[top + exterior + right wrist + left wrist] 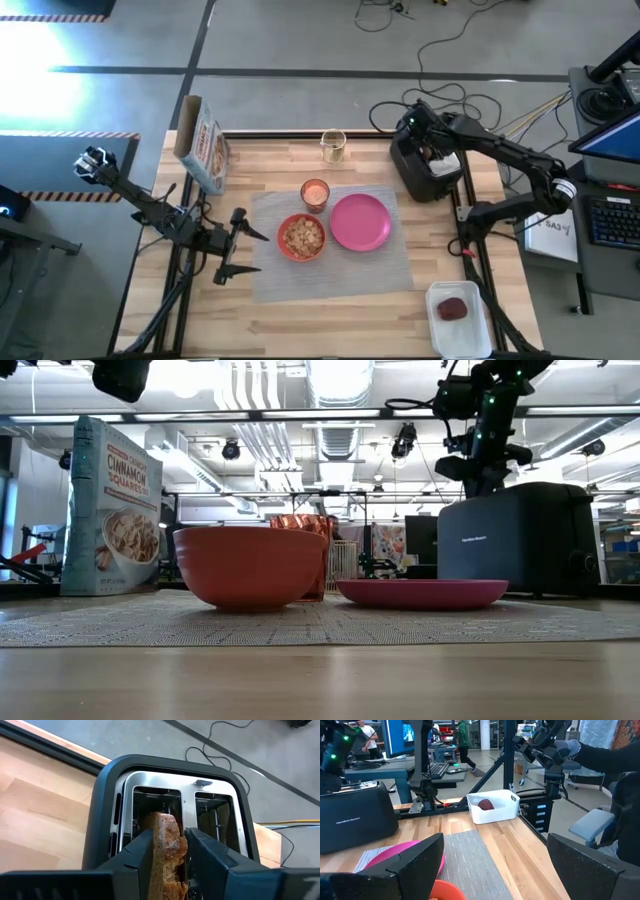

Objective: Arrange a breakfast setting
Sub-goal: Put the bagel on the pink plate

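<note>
Placemat (330,265), grey woven, flat at centre of table (300,320) in high view. Pink plate (361,222) on mat, right of centre; red-orange bowl (301,237) just left of it, rims near or touching, holding cereal. Orange cup (315,193) at mat's upper edge, above bowl. Glass jar (333,146) higher up, near table's far edge. Cereal box (203,146) upright at upper left of table.

Black toaster (428,165) at upper right of table. Right gripper (167,851) directly over toaster, closed on brown toast slice (169,850); in right wrist view slice upright between both fingers, over one slot, second slot beside it unoccupied. Toast lower end hidden by fingers; contact with slot interior not determinable.

Left gripper (237,245) at left edge of mat in high view, beside bowl, fingers spread wide, holding nothing. In left wrist view both fingers well apart.

White tray (459,318) at lower right corner of table, off the mat, containing small dark-red item (452,309).

Low view: bowl (250,566) and plate (422,593) side by side on mat, toaster (518,540) behind plate.
</note>
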Action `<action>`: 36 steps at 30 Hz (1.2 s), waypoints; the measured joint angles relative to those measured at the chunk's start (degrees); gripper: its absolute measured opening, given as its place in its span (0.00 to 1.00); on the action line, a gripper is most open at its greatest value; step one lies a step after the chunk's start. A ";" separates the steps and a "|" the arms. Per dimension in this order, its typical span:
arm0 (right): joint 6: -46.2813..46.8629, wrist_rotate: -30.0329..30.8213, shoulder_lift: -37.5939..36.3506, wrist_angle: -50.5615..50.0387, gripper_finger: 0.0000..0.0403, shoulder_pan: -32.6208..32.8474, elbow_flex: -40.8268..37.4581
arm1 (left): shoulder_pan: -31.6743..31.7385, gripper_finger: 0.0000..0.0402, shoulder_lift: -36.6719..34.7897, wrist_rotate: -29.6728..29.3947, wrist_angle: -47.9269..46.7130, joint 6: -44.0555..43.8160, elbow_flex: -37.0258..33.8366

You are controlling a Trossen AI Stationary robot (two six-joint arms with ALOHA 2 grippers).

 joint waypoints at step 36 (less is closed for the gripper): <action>-5.03 -3.26 0.08 -0.94 0.04 0.00 0.63 | 0.00 0.84 0.00 0.02 -0.77 0.00 -0.02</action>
